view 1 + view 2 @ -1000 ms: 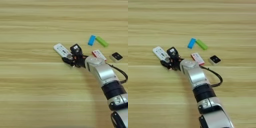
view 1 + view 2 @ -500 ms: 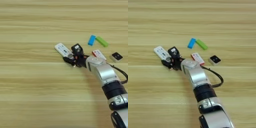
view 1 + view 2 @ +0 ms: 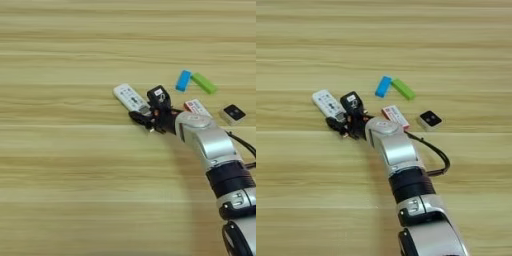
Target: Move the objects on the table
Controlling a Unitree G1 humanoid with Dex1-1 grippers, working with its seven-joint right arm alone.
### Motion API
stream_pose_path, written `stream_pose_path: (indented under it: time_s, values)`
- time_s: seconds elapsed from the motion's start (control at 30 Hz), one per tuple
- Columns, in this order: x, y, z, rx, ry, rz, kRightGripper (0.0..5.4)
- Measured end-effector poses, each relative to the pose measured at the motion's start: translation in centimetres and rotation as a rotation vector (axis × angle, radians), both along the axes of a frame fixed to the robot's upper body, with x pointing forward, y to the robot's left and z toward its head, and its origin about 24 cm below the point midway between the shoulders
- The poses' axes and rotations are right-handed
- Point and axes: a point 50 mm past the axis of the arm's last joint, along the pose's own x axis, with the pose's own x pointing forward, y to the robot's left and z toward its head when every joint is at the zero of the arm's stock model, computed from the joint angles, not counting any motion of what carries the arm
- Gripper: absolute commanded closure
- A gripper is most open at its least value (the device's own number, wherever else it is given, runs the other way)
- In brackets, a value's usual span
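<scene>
The right arm comes in from the 5 o'clock corner and reaches to the middle of the counter [image 3: 60, 165], where its pincer [image 3: 148, 111] sits at the near end of the white remote control [image 3: 130, 97]. One black finger [image 3: 159, 96] stands on the 1 o'clock side of that end and the other [image 3: 141, 119] lies low on the 7 o'clock side, so the two are apart and straddle the remote's tip. Whether either pad actually presses the casing is hard to make out from this height; my reading is that it clamps the remote rather than just bracketing it.

The remote lies flat, slanted from 10 o'clock down to 4 o'clock, its button face up. That slant probably explains the wrist's angle: the fingers line up across the narrow width, the easiest place to pinch or nudge a long, thin thing.

The other objects cluster toward 2 o'clock of the pincer. A blue block [image 3: 383, 86] and a green block [image 3: 403, 88] lie just beside each other, forming a shallow V. The red-edged white packet [image 3: 395, 116] rests flat, partly tucked under the silver forearm [image 3: 391, 145]. The small black-topped square piece [image 3: 429, 119] sits well clear at 3 o'clock, out of the arm's path.
</scene>
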Motion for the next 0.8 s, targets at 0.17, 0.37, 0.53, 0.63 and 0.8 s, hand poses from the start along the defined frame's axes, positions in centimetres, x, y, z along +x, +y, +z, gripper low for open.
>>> stream_pose_path:
  time_s: [0.17, 0.37, 0.53, 0.63, 0.8]
  values:
    - [0.2, -0.4, 0.4, 0.018, -0.016, -0.023, 2.5]
    - [0.4, -1.3, 1.0, 0.046, -0.036, -0.074, 2.5]
    - [0.5, -1.9, 1.1, 0.052, -0.044, -0.099, 2.5]
    - [0.6, -2.0, 1.6, 0.059, -0.065, -0.106, 2.5]
    - [0.7, -2.5, 1.7, 0.06, -0.072, -0.134, 2.5]
